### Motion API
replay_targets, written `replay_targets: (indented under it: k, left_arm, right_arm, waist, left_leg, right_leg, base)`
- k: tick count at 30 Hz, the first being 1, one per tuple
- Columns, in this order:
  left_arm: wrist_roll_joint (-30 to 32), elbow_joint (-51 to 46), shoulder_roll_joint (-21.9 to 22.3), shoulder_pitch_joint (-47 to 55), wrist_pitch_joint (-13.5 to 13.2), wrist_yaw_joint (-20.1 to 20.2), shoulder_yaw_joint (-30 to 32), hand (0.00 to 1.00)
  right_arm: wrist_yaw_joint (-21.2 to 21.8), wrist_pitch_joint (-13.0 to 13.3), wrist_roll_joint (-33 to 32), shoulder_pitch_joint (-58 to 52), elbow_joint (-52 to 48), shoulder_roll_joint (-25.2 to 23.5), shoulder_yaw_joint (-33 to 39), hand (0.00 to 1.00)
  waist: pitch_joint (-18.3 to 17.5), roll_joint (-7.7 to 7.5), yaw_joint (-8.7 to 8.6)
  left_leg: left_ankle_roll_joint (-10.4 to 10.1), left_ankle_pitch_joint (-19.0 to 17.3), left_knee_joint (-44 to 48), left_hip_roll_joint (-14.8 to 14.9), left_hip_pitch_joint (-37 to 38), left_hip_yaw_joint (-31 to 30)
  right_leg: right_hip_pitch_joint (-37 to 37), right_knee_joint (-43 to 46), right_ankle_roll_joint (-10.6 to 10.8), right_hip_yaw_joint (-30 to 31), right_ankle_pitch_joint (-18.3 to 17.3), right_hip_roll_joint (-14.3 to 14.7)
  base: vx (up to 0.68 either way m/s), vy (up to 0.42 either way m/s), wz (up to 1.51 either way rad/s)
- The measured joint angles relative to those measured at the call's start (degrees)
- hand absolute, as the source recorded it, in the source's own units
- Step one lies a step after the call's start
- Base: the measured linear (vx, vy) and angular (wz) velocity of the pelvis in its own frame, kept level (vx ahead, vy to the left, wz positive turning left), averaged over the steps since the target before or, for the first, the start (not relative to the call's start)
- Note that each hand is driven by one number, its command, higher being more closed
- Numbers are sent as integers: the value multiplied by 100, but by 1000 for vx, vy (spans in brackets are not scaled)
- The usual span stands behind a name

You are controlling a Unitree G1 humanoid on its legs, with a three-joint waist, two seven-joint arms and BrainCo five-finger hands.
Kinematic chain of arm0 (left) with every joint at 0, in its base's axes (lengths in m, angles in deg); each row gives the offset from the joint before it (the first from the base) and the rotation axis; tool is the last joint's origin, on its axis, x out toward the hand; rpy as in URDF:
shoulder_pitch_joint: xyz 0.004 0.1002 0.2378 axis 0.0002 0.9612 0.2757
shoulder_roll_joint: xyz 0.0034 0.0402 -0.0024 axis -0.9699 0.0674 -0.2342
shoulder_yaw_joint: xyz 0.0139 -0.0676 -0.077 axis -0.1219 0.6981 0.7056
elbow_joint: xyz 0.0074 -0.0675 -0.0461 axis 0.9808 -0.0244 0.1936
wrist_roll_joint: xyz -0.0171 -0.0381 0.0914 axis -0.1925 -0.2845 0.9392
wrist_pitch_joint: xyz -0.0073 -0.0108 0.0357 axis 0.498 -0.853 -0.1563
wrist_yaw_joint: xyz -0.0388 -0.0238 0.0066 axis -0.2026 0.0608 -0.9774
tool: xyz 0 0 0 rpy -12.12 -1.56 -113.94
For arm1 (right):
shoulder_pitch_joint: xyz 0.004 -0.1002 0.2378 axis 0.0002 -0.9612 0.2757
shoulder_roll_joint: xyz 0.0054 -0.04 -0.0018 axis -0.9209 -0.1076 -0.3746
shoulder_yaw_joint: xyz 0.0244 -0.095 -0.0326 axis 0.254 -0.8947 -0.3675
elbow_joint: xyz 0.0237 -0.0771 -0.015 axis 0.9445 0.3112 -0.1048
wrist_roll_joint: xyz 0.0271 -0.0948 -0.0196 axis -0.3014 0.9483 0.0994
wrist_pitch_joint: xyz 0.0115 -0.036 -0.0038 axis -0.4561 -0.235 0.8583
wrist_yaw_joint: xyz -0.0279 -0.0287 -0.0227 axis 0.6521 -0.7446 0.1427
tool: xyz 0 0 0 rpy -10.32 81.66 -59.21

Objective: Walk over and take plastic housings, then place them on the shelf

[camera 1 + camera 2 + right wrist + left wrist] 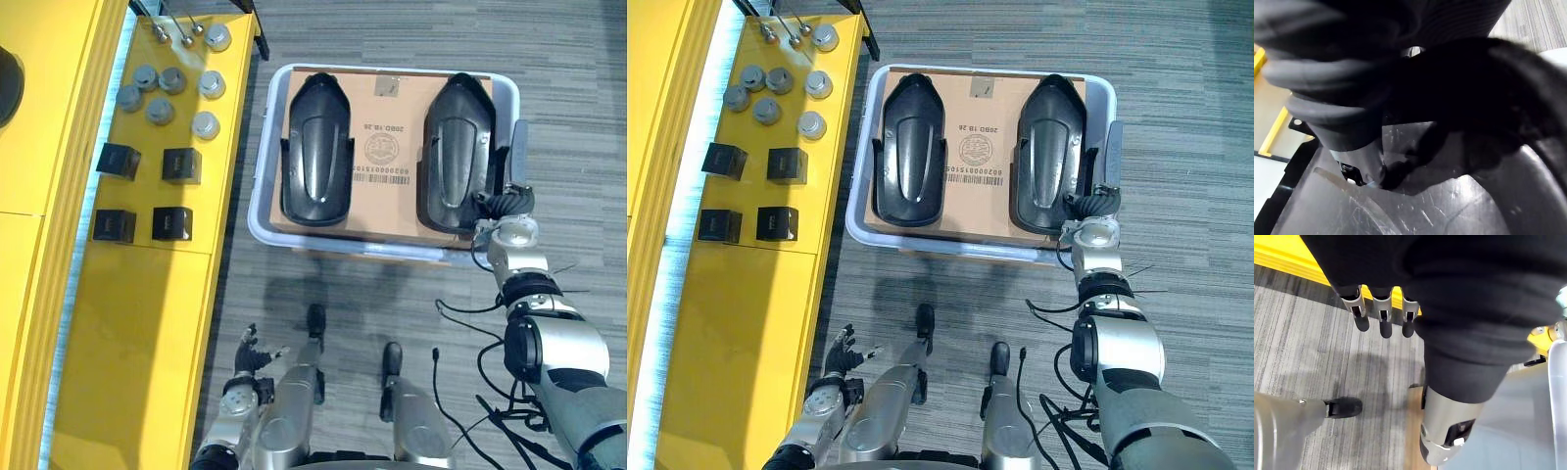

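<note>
Left hand fingers point(1385, 328): straight, slightly apart, holding nothing.
Left hand point(253, 354): hangs low at near left, just beside the yellow shelf's edge.
Right hand point(503, 204): at the near right corner of the bin, against the near end of the right housing. Its dark cover hides the contact, so I cannot tell whether it has a hold.
Right housing point(456, 152): long, glossy black shell, lying flat in the bin, right side.
Left housing point(315, 147): same shape, left side of the bin, well apart from its twin, untouched.
Cardboard point(387, 127): flat sheet under both housings.
Bin point(263, 196): pale, low-walled, on a brown support.
Risk, slip: likely if the slick, curved shell is taken by one end only, so that the far end droops.
Risk, snag: a tilted shell may catch the right wall or drag the cardboard.
Risk, placing: the shelf's far part is crowded, and a careless set-down could knock pieces off.
Shelf point(147, 323): yellow, along the left. Grey round parts point(160, 111) sit far, black cubes point(182, 164) in the middle, and the near stretch is bare.
Floor point(568, 98): grey striped carpet.
</note>
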Motion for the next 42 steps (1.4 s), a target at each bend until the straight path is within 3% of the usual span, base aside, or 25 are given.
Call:
replay_targets:
  k: [5,8,11,14,18,22,28,33,42]
  left_arm:
    - [1,-198,35,48,21,-2,-4,0]
    - [6,-1045,49,265,22,1,-11,0]
    - [10,-2062,37,566,19,13,-87,0]
    - [8,-2957,-15,701,14,27,-309,0]
    - [3,-4231,58,711,-1,13,-635,0]
    - [6,-4888,200,596,-9,-133,-920,0]
    - [35,-4945,351,226,60,-418,-1394,0]
    - [258,-4723,419,-34,294,-656,-1698,0]
    - [-4,-3969,357,-334,403,-1020,-1935,0]
  right_arm:
    - [-98,-20,95,-953,-1540,-141,-237,100]
    - [-136,-14,361,-1849,-2915,-422,-222,100]
    - [-262,-7,753,-2689,-3847,-759,-168,100]
    - [-367,-10,1075,-3276,-4473,-1019,-162,100]
    - [-460,-14,1591,-3862,-5373,-1384,-297,100]
    - [-479,-35,2086,-4019,-5831,-1634,-564,100]
    - [-489,-124,2486,-4110,-6227,-2067,-1181,100]
    - [-496,-125,2561,-4240,-6254,-2376,-1732,100]
    - [-744,-152,2893,-4520,-6327,-2308,-2078,100]
  waist:
    - [2,-49,-9]
    - [-42,-124,-146]
    - [-415,-293,-273]
    - [-701,-375,-291]
    - [-1083,-365,-309]
    - [-1296,-368,-308]
    - [-1588,-354,-302]
    - [-1780,-355,-299]
    - [-1938,-358,-294]
  left_leg:
    - [-4,-2,3,-18,182,15]
    - [-4,-3,2,-46,310,-2]
    - [-57,-53,-11,-38,321,4]
    - [-40,-131,-31,-30,425,7]
    - [-20,-158,-33,-31,528,5]
    - [8,-136,-29,-35,624,6]
    - [8,-134,-32,-35,705,8]
    - [8,-134,-33,-36,766,18]
    - [-21,-157,-33,18,797,39]
  right_leg:
    - [172,3,15,7,-9,-71]
    - [313,3,49,-15,-31,-99]
    - [312,-3,52,12,-34,-94]
    - [416,-28,52,29,-33,-85]
    - [505,-44,53,24,-35,-80]
    - [607,-49,53,23,-35,-80]
    - [656,-57,51,24,-35,-75]
    - [705,-70,51,37,-34,-50]
    - [777,-189,29,134,42,-29]
  base:
    - [0,0,0]
    - [-4,0,2]
    - [-15,4,-3]
    - [-9,-7,-4]
    - [-10,-3,-2]
    - [0,0,0]
    - [-12,-3,0]
    - [-5,-2,-1]
    - [-6,-3,-2]
